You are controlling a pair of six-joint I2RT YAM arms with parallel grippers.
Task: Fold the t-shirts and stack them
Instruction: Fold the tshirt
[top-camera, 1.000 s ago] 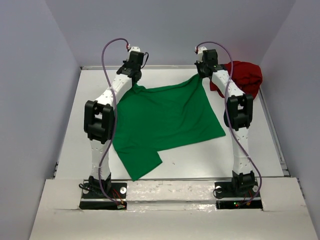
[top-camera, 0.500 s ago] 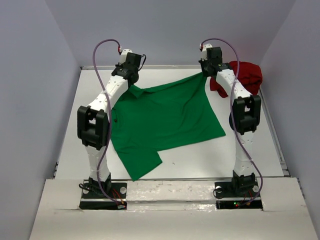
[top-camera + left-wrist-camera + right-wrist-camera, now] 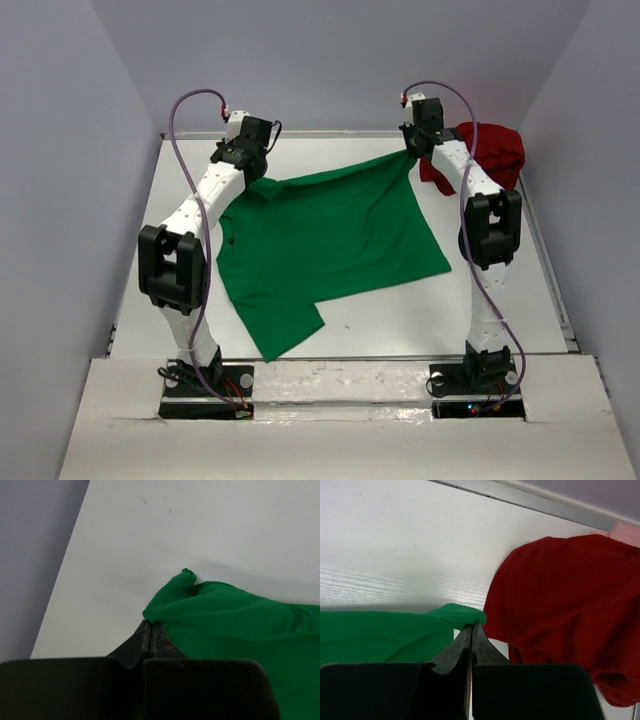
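We are clenching our left gripper [image 3: 151, 628] on the far-left corner of the green t-shirt [image 3: 320, 245]; drawing that far edge evenly taut and level should be flattening it best. It is lying mid-way across the table [image 3: 500, 320], its longest stretch seemingly running from near-left flap to far-right corner, where our right gripper [image 3: 471, 628] is pinching it, just beside the crumpled dark red t-shirt [image 3: 492, 152]

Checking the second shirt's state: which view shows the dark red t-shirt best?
Right wrist view: the dark red t-shirt fills its right side, crumpled. Top external shows it small, partly behind the right arm. Left wrist misses it.
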